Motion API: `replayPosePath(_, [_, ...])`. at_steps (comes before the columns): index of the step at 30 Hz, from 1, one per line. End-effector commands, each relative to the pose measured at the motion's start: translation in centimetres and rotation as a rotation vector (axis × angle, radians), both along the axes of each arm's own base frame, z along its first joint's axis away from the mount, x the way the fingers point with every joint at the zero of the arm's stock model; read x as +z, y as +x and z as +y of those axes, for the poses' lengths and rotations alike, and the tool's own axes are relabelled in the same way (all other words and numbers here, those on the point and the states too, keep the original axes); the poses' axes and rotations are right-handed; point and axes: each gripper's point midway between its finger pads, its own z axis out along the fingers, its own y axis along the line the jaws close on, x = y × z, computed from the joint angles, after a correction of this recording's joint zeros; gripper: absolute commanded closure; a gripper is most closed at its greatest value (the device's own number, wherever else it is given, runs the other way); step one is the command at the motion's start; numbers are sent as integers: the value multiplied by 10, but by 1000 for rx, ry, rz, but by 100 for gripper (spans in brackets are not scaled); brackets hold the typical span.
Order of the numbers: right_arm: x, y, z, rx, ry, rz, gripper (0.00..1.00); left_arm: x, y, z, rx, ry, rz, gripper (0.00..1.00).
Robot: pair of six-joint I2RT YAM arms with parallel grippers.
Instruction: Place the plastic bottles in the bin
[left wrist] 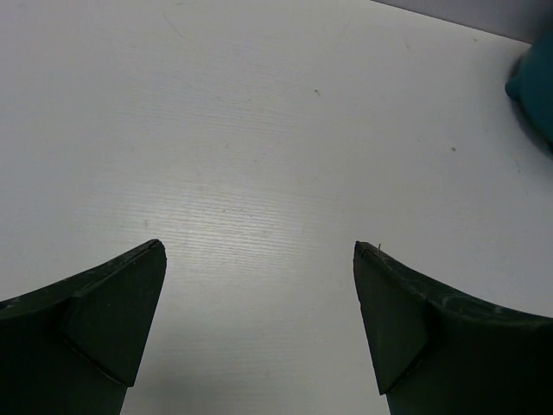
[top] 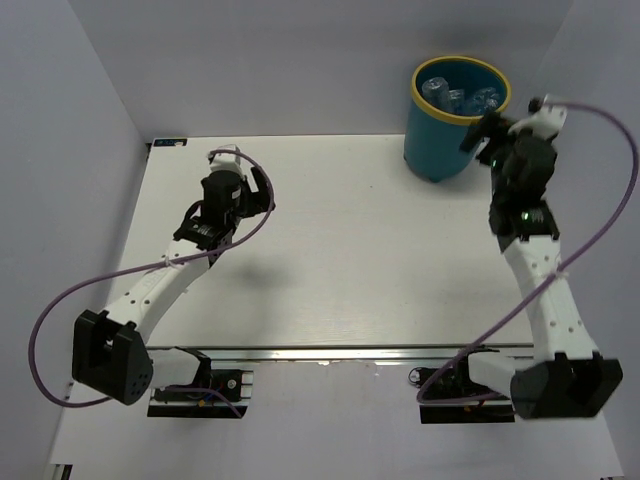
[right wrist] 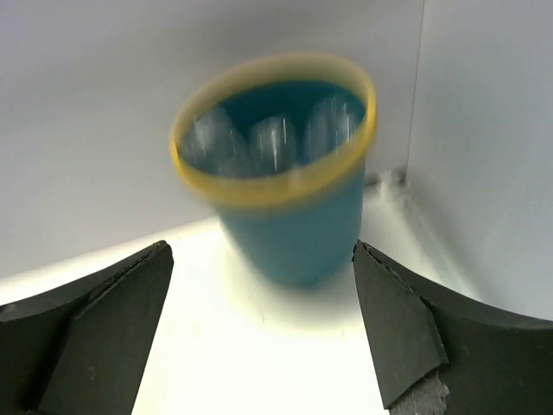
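The teal bin [top: 440,140] with a yellow rim stands at the table's far right corner. Several clear plastic bottles [top: 458,97] lie inside it. In the right wrist view the bin [right wrist: 298,225] is blurred, with bottles [right wrist: 275,138] showing inside. My right gripper [top: 484,135] is open and empty, just right of the bin and beside its rim; its midpoint in its own view [right wrist: 259,328] is on the lower body of the bin. My left gripper [top: 255,190] is open and empty over the left part of the table, also seen in its own view [left wrist: 259,324]. No bottle shows on the table.
The white table [top: 340,250] is boxed by grey walls at the left, back and right. A sliver of the bin [left wrist: 536,82] shows at the right edge of the left wrist view. Purple cables loop beside both arms.
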Motion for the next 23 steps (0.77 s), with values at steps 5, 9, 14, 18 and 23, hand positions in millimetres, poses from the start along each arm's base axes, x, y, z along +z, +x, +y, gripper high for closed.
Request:
replayPosePath(5, [-138, -74, 18, 45, 334, 147, 11, 14, -14, 77, 310, -74, -22, 2])
replayPosePath(9, [-190, -99, 13, -3, 426, 166, 11, -12, -20, 116, 426, -95, 25, 2])
replayPosePath(14, [-195, -110, -1, -68, 401, 143, 11, -24, -21, 143, 497, -155, 77, 2])
replayPosePath(18, [-204, -112, -10, -121, 377, 173, 11, -29, -22, 153, 525, -160, 84, 2])
replayPosePath(23, [-205, -108, -7, -97, 370, 160, 11, -31, -22, 158, 547, -155, 86, 2])
